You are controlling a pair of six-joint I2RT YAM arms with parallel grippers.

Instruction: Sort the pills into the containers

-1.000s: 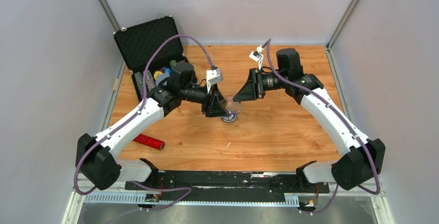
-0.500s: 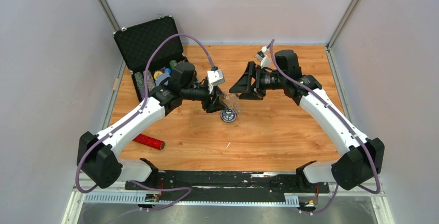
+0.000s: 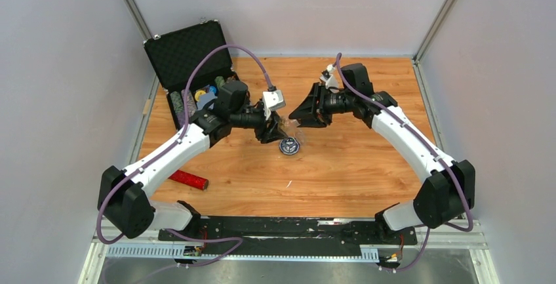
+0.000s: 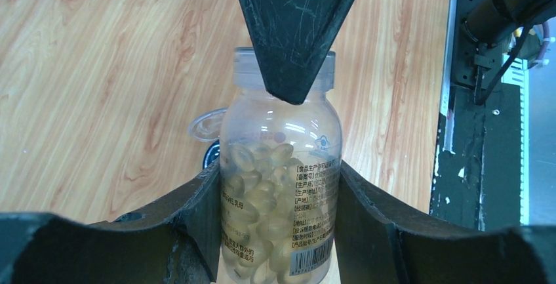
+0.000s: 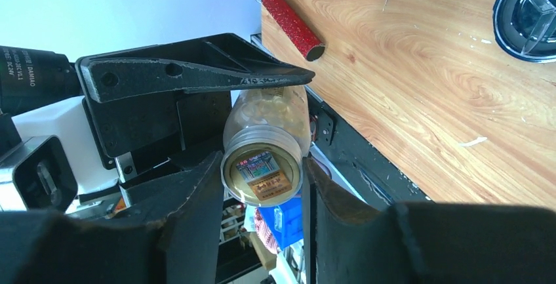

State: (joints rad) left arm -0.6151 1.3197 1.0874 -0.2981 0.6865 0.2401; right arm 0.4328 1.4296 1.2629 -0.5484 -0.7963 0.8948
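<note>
A clear pill bottle [image 4: 282, 185] full of yellowish soft capsules is clamped at its body by my left gripper [image 4: 278, 172], held tilted well above the table [image 3: 354, 166]. My right gripper [image 5: 262, 162] meets it from the other side, its fingers pressed against both sides of the bottle's top end [image 5: 263, 172], which shows a gold label. In the top view the two grippers [image 3: 278, 128] [image 3: 299, 122] face each other over the bottle [image 3: 288, 126]. The round divided dish [image 3: 289, 145] sits on the wood right below them, and its rim shows too in the right wrist view [image 5: 498, 8].
An open black case [image 3: 190, 54] with coloured chips [image 3: 200, 95] stands at the back left. A red glittery tube [image 3: 188, 179] lies near the left arm's base. A clear round lid [image 4: 206, 126] rests beside the dish.
The right gripper turned at the bottle's top and closed on it. The left gripper tipped the bottle slightly and keeps its hold.
</note>
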